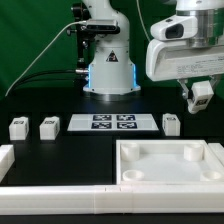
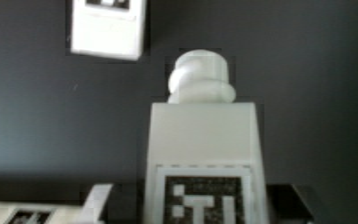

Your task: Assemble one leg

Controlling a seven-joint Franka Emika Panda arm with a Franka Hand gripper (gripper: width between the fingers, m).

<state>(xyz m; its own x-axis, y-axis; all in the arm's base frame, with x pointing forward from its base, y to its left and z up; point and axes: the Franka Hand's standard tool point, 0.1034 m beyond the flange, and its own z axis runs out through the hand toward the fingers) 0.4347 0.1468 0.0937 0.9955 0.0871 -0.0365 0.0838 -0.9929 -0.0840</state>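
The gripper (image 1: 201,97) hangs in the air on the exterior view's right, clear of the black table (image 1: 60,150), and it's clamped on the leg (image 1: 202,93). So it's not wide open: the jaws are closed in on the sides of that little white block.

The wrist view shows it better. The leg (image 2: 202,140) sits right between the dark fingers (image 2: 293,196), with the gripper (image 2: 202,205) pinching it near the end that has the black-and-white tag. The rounded stud end sticks out away from the gripper over the table. It's pretty blurry, so the tag pattern is unreadable.

Down on the table there are three more pegs in a row. The far spare leg (image 1: 17,127) and the middle spare leg (image 1: 48,126) sit side by side on the exterior view's left, slightly apart. The near spare leg (image 1: 171,124) is just beside the right end of the marker board (image 1: 112,123). The held leg is above and a bit to the right of that last one.

The wrist view also catches a loose leg (image 2: 108,28) lying flat on the table, though it's unclear which of the three it is.

In front of the row sits the white tray piece (image 1: 170,178) with round sockets in its corners. A white rail (image 1: 60,195) runs along the front edge and up the left side. The arm base (image 1: 108,65) stands at the back behind the marker board.
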